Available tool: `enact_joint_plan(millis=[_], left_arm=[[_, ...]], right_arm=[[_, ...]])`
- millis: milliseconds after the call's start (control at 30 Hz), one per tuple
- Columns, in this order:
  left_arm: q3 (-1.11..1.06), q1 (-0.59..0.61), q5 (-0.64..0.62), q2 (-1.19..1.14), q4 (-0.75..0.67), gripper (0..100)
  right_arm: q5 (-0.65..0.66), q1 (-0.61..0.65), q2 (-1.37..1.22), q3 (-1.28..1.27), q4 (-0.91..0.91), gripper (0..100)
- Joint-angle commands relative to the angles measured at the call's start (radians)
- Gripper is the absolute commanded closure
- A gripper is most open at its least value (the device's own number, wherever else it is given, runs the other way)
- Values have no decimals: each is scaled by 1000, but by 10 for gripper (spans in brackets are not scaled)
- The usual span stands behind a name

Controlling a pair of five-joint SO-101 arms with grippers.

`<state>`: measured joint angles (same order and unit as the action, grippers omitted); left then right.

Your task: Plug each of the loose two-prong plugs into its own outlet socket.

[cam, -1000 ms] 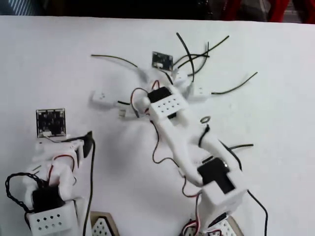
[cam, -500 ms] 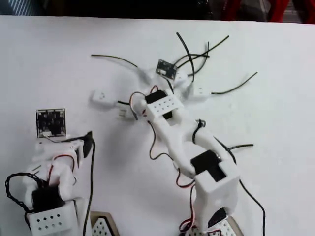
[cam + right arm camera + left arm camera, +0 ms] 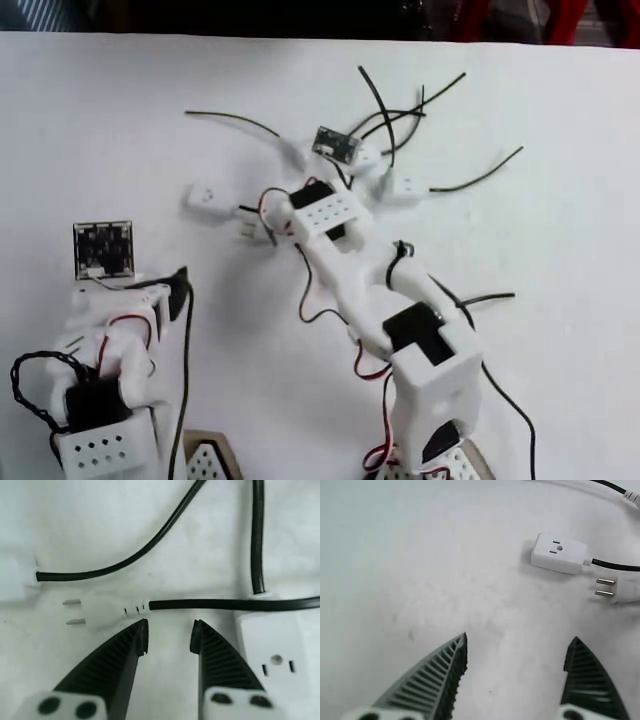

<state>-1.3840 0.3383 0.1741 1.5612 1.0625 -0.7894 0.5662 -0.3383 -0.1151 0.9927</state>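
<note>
Right claw [image 3: 167, 632], half open and empty, hovers just short of the plug [image 3: 102, 612], which lies crosswise to it.

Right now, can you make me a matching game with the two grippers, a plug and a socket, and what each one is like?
Things:
1. left gripper
2. right gripper
3. white plug
4. outlet socket

States:
A. slots empty, black cord at one end
B. open, right beside a plug
C. lying on the table, both prongs bare
D. open wide above bare table

Pairs: 1-D, 2-B, 3-C, 4-A.
</note>
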Motion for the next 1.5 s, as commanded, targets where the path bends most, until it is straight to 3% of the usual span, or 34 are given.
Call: enact_joint_plan(millis=[0,233,667,1467], left_arm=[[3,5,-8,7,-21,691],[3,4,-8,7,-21,691],[3,4,-8,7,-21,691],[3,2,-8,7,-21,691]], right_arm=[[-5,16,71,38,21,861],[2,58,16,38,45,861],[-6,-68,-38,104,-12,865],[-84,-101,-159,109,-159,872]])
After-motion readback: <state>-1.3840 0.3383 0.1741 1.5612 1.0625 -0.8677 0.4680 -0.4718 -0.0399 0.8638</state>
